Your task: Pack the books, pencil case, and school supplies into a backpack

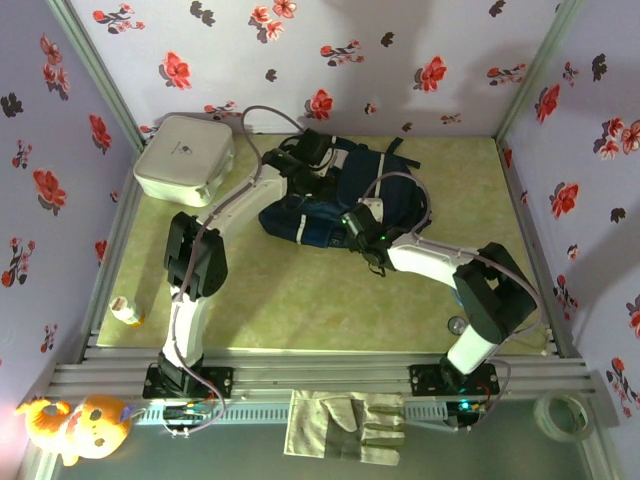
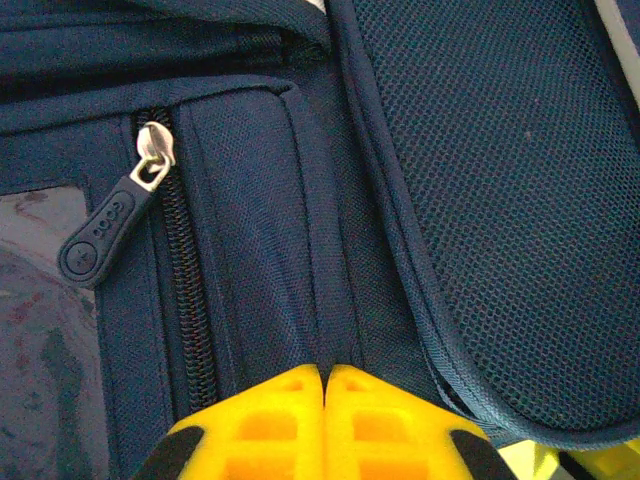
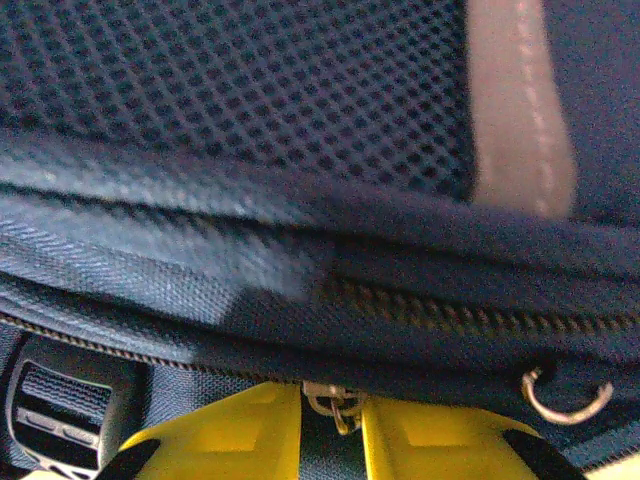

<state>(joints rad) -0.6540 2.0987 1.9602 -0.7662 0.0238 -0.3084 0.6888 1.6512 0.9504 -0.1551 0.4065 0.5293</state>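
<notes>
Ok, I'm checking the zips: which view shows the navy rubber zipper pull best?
Left wrist: the zipper pull lies sharp and whole beside its closed zip on the backpack. The right wrist view has another, blurred metal slider; from the top, the zips are too small to tell.

Soft even light, right wrist view motion-blurred

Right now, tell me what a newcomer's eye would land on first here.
The navy backpack stands out, slumped at the far middle of the table against red-flowered walls. Up close, the left gripper, yellow fingers shut, sits over its fabric beside a zipper pull, while the right gripper straddles a small metal slider.
</notes>
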